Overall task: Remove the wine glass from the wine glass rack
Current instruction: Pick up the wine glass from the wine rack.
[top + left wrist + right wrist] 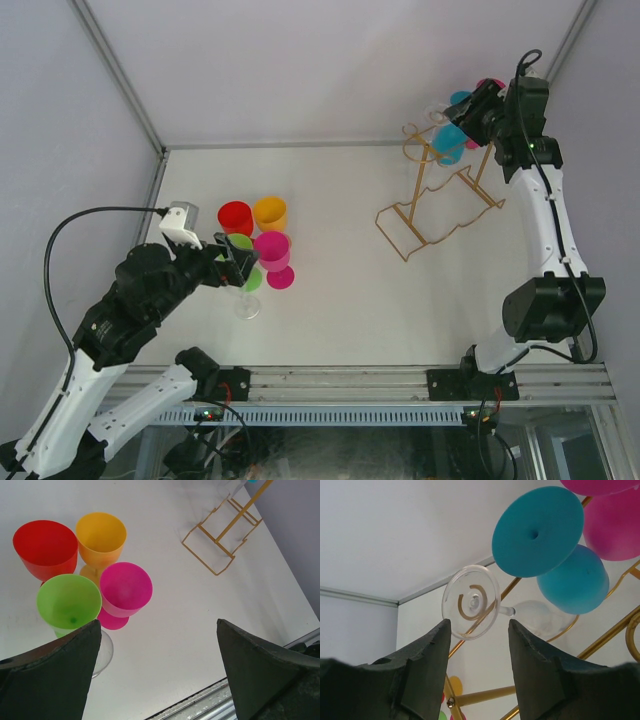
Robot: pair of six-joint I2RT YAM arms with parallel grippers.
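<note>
My right wrist cam catches what the overhead shot barely shows: the clear wine glass [471,602] hangs at the top end of the gold rack [485,696], just beside the teal glass [538,530]. Its foot faces my right gripper [479,625], and the stem runs sideways to the bowl on the right. Those jaws sit apart, gripping nothing. My left gripper [157,625] is spread wide too, well away from the rack, over the coloured glasses [125,587].

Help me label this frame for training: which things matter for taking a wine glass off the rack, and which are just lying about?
Job: gold wire rack; clear wine glass, teal glass and pink glass hanging on it; right claw.
Lying about: red glass, orange glass, green glass, magenta glass standing together; left claw.
</note>
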